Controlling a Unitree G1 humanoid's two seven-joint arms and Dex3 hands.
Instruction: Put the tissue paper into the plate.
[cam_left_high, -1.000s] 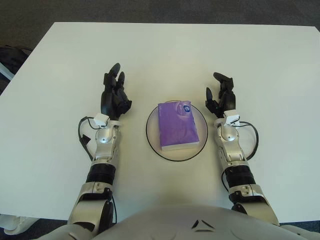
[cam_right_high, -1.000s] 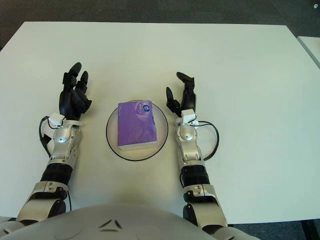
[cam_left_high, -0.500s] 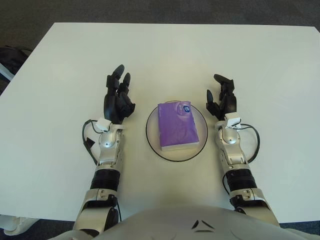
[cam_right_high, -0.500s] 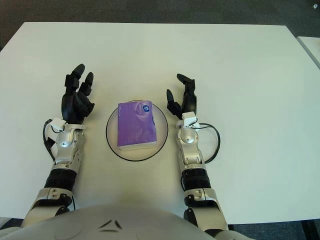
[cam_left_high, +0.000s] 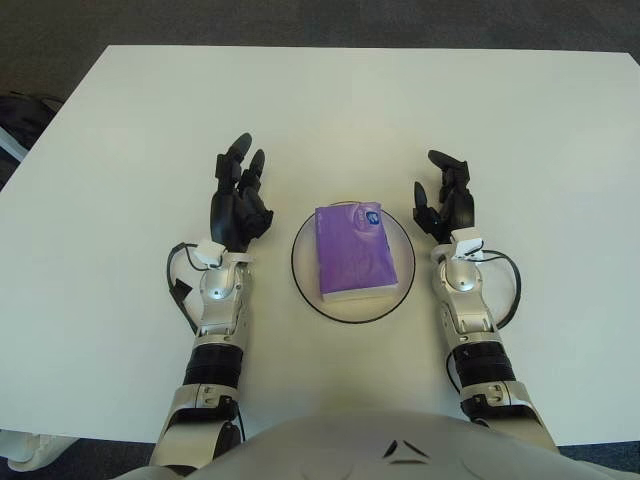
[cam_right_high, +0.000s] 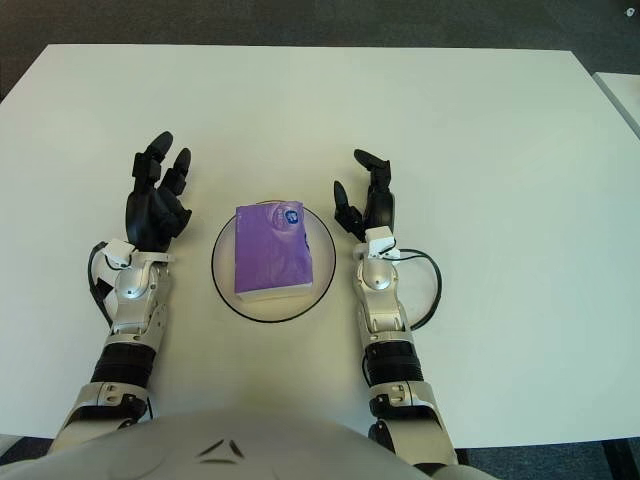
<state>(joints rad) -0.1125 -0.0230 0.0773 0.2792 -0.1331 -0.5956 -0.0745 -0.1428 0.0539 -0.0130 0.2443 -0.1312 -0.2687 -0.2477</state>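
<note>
Since the tissue pack (cam_left_high: 357, 251) is already seen lying flat inside the plate (cam_left_high: 303, 283), between the two robot hands, the task is judged to be essentially done. The left robot hand (cam_left_high: 238, 198) is held with fingers spread and empty, just beside the plate's left rim; the right robot hand (cam_left_high: 443, 197) is likewise open and empty, just beside the right rim. Little risk remains, but it is judged that the plate could be nudged across the counter (cam_left_high: 340, 100) if either hand were swung inward, and the pack could be tipped off its edge.
</note>
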